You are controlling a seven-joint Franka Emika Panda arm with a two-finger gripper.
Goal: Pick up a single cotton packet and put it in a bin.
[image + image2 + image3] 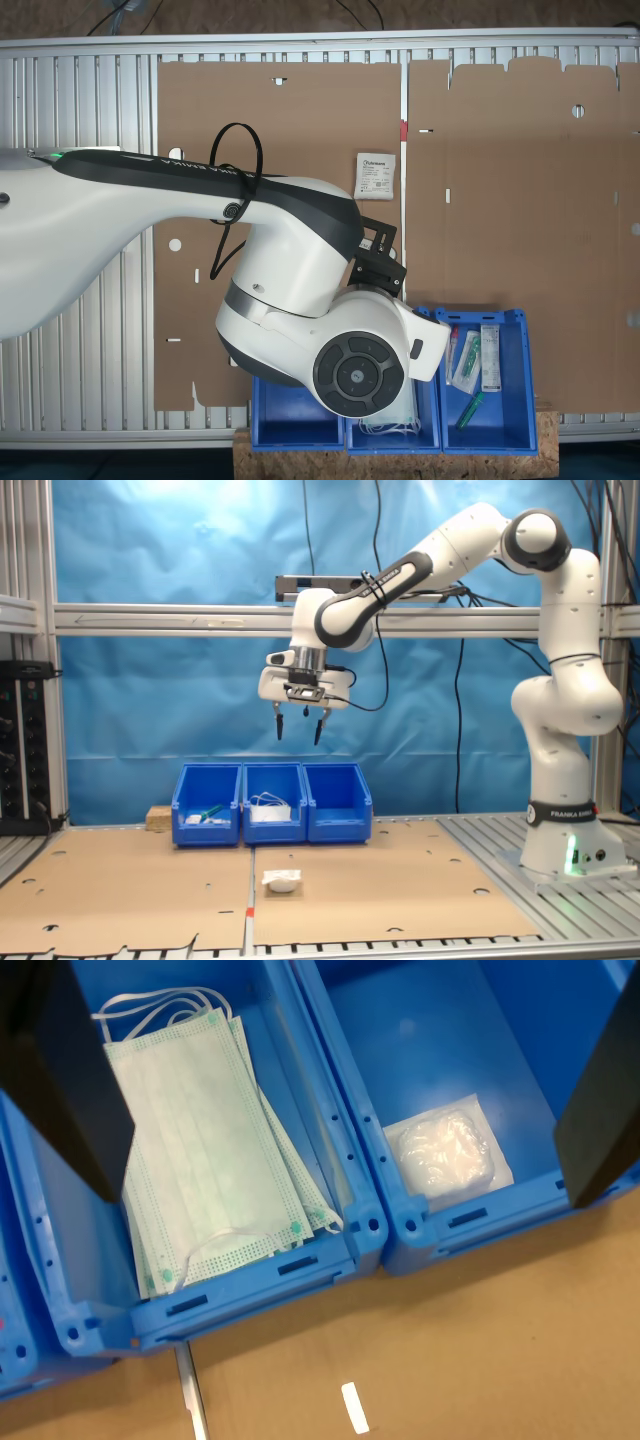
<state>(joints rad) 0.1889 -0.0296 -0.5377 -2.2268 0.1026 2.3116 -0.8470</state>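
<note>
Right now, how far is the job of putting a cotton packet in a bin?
Done: one white packet lies in the bin beside the mask bin. In hand: nothing; the pincer hangs open and empty above the bins. Left: a printed cotton packet lies on the cardboard.

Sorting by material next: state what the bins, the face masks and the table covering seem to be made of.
The bins: moulded plastic, judging by the uniform blue, slight sheen and ribbed rims.
The face masks: likely non-woven fabric, matte pale green, pleated, with dotted seams and white ear loops.
The table covering: cardboard, flat matte brown sheets with punched holes and cut edges.
</note>
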